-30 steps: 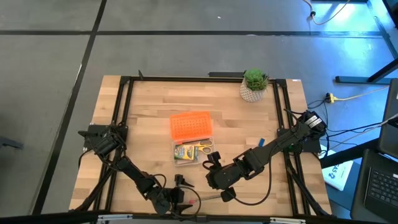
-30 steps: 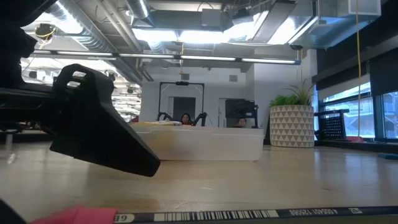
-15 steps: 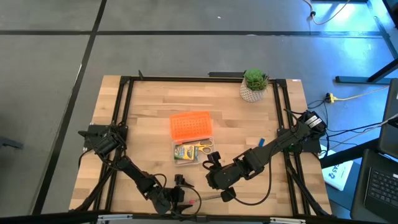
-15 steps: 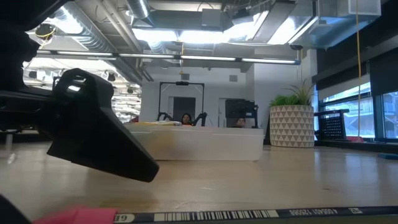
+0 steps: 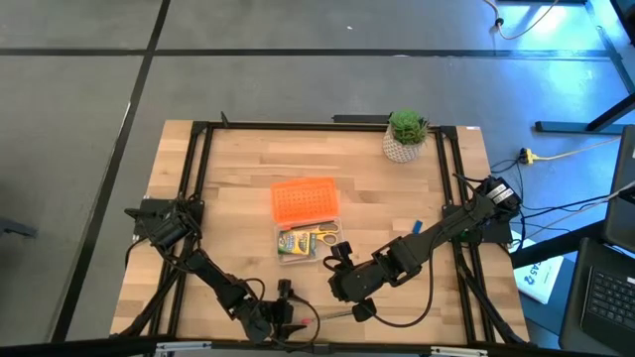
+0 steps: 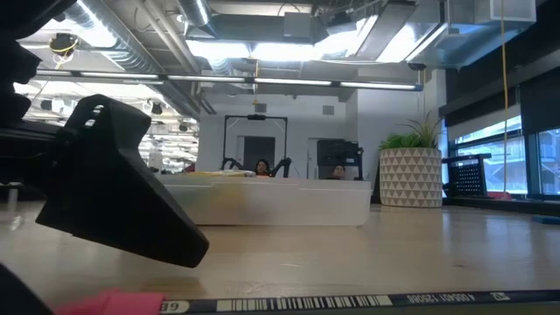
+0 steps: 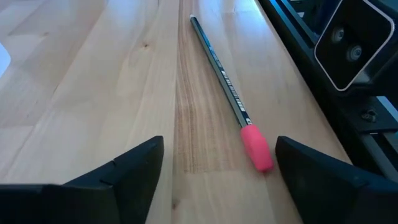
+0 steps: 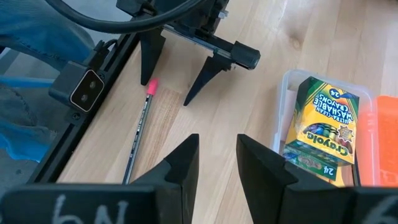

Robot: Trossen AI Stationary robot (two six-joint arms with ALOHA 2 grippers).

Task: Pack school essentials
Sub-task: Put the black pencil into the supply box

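Note:
A pencil (image 7: 221, 74) with a pink eraser (image 7: 256, 148) lies flat on the wood by the table's near edge (image 5: 332, 315). My left gripper (image 7: 217, 180) is open and hovers low over the eraser end, one finger on each side, touching nothing; the right wrist view also shows this gripper (image 8: 166, 92). My right gripper (image 8: 217, 163) is open with a narrow gap and stands off to the right (image 5: 337, 260), holding nothing. The crayon box (image 8: 323, 121) and the yellow-handled scissors (image 5: 322, 236) lie in the clear case (image 5: 308, 243). A tiny blue piece (image 5: 417, 227) lies on the table. No pink pad shows.
The orange lid (image 5: 305, 199) lies just beyond the clear case. A potted plant (image 5: 406, 134) stands at the far right. The black table frame and a small camera (image 7: 348, 43) run close along the pencil at the near edge. Bare wood lies to the left.
My left gripper has begun to close over the pencil's eraser end. The pencil and the other things have stayed where they were.

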